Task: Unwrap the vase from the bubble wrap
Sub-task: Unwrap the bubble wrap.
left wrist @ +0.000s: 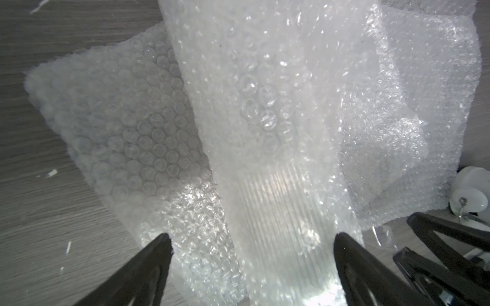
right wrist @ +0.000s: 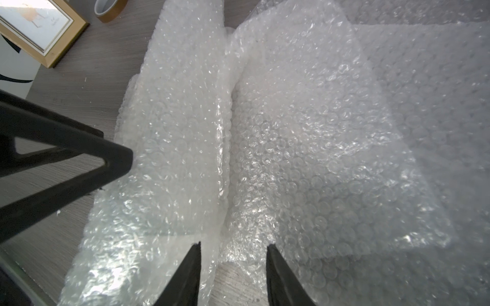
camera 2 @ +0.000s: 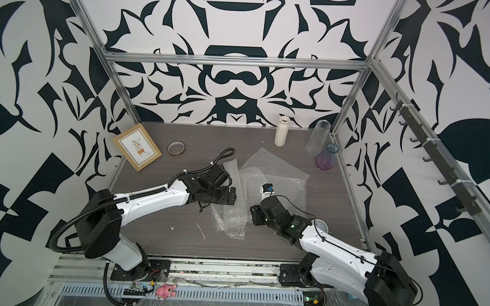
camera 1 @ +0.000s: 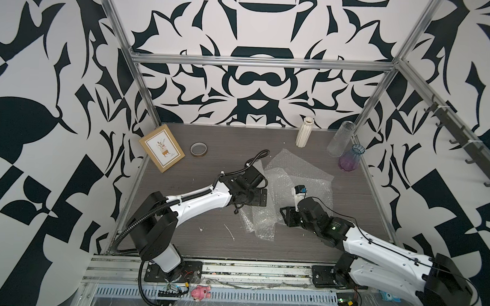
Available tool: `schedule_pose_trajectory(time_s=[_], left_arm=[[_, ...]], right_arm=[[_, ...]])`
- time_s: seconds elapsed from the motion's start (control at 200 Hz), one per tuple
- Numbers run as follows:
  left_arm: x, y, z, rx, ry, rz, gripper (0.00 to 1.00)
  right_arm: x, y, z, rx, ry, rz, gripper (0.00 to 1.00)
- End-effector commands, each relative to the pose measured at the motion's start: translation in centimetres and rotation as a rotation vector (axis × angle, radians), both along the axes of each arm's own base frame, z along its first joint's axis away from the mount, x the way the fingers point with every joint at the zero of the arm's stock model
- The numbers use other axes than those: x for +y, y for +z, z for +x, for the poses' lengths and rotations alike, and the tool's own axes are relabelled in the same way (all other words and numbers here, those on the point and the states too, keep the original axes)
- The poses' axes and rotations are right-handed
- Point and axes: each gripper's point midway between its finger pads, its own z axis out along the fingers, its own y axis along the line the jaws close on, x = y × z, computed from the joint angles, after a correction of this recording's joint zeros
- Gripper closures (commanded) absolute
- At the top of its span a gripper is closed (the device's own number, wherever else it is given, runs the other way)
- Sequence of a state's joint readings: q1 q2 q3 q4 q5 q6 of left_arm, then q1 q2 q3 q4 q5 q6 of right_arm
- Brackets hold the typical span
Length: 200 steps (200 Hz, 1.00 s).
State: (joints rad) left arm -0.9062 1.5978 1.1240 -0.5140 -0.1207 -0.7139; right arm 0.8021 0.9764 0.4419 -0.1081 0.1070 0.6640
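Several crinkly see-through sheets of bubble wrap [camera 1: 294, 173] [camera 2: 277, 172] lie spread and overlapping mid-table. Three vases stand bare at the back right, apart from the wrap: a white ribbed vase [camera 1: 304, 132], a clear glass vase [camera 1: 341, 138] and a purple-blue vase [camera 1: 351, 158]. My left gripper [left wrist: 253, 238] hangs wide open over a sheet of wrap [left wrist: 265, 106], where a ribbed patch [left wrist: 281, 212] shows. My right gripper [right wrist: 233, 245] is open low over the wrap [right wrist: 318, 132]. Only bare table and sheet edges lie between its jaws. The two grippers [camera 1: 254, 199] [camera 1: 288, 215] face each other closely.
A gold picture frame [camera 1: 161, 147] leans at the back left beside a roll of tape [camera 1: 199, 149]. Metal frame posts [camera 1: 377, 88] border the table. Small white scraps [camera 1: 230, 232] lie near the front. The left gripper's finger [right wrist: 79, 159] shows in the right wrist view.
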Motion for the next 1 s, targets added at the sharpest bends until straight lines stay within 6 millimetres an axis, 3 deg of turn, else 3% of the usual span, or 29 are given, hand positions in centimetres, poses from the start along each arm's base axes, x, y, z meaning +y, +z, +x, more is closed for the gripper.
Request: schedule_pose_trajectory(time_s=[0.0, 0.28, 0.595, 0.995], left_arm=[[1.0, 0.2, -0.6, -0.013, -0.003, 0.106, 0.02], [-0.7, 1.8, -0.5, -0.079, 0.026, 0.216, 0.03], [-2.5, -0.3, -0.1, -0.065, 0.030, 0.298, 0.03], [-2.4, -1.5, -0.8, -0.022, 0.025, 0.306, 0.05]], right_arm=[[0.5, 2.4, 0.5, -0.033, -0.016, 0.066, 0.59], [1.3, 2.8, 0.4, -0.022, -0.017, 0.137, 0.62], [2.0, 1.8, 0.8, 0.006, -0.019, 0.159, 0.64], [2.1, 0.4, 1.6, 0.039, -0.031, 0.202, 0.72]])
